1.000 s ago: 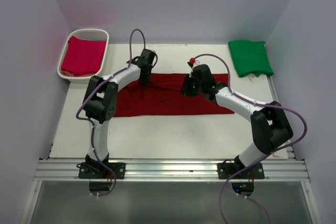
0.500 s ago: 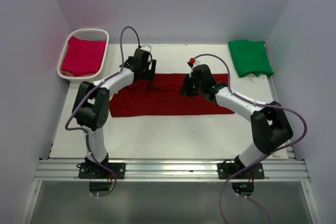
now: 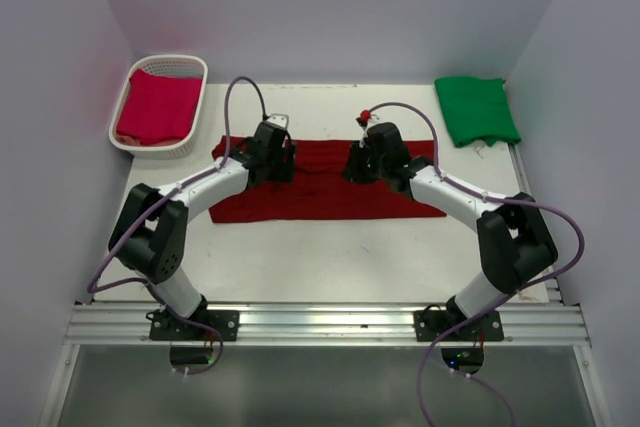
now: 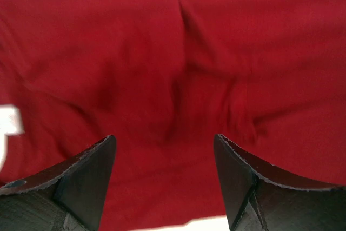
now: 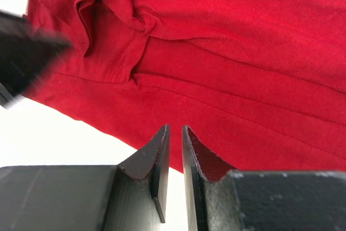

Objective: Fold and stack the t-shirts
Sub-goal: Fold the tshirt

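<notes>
Your wrist cameras show the left claw [image 4: 163,139] wide open, right claw [image 5: 175,128] nearly shut, both empty over the maroon shirt [image 3: 320,192].

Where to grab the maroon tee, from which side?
Take the maroon t-shirt at its left short end, pinching a corner from above, from the left. It lies as a long band with raised folds toward its left, so its edges on the table and those folds offer a lip; the open left hand hovers nearest.
</notes>
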You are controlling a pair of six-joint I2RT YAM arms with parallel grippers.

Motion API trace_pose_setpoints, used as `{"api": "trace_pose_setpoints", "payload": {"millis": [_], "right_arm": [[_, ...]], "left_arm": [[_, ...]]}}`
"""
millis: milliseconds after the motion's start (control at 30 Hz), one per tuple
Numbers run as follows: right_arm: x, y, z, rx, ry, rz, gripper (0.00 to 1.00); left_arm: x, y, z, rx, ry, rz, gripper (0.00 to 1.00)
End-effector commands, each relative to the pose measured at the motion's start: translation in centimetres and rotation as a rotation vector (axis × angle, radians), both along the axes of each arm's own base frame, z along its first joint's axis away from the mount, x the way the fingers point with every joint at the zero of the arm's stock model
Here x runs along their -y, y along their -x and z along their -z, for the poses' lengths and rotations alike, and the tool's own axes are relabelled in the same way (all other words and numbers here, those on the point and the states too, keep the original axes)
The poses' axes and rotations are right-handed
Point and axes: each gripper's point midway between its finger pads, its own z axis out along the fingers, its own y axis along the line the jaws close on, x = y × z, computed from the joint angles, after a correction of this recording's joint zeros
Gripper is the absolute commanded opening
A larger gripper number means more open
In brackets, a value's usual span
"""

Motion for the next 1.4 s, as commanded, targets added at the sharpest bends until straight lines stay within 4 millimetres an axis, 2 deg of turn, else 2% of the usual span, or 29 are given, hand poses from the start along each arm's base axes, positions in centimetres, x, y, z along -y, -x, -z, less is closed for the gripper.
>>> {"api": "trace_pose_setpoints", "payload": {"millis": [0,167,500,667,900,1033,1200,1367], "right_arm": [[-1.2,-0.3,-0.4,0.012,-0.032,-0.030,0.19],[-1.3,-0.2,-0.5,0.017,-0.030,-0.034,0.18],[-1.0,-0.1,-0.4,0.018,-0.016,-0.032,0.14],[-0.9,-0.1,-0.4,0.016,-0.008,-0.033,0.12],[-0.7,-0.1,-0.4,0.023,0.004,-0.034,0.11],[-0.8,-0.1,-0.2,0.017,0.001,-0.036,0.11],[-0.8,-0.1,-0.2,0.016,0.002,-0.037,0.10],[-0.5,0.0,-0.3,0.021,0.014,-0.035,0.08]], "left_arm": [[1.0,2.1,1.4,-0.028,-0.014,0.041,0.76],[1.0,2.3,3.4,-0.039,-0.051,0.046,0.75],[0.2,0.4,5.9,-0.026,-0.136,-0.008,0.71],[0.3,-0.8,5.8,0.000,-0.147,-0.029,0.68],[0.2,-1.3,3.8,0.055,-0.129,-0.052,0.67],[-0.1,-1.8,3.6,0.070,-0.146,-0.067,0.67],[0.2,-2.6,4.3,0.081,-0.147,-0.074,0.65],[0.2,-3.5,5.0,0.088,-0.144,-0.091,0.57]]}}
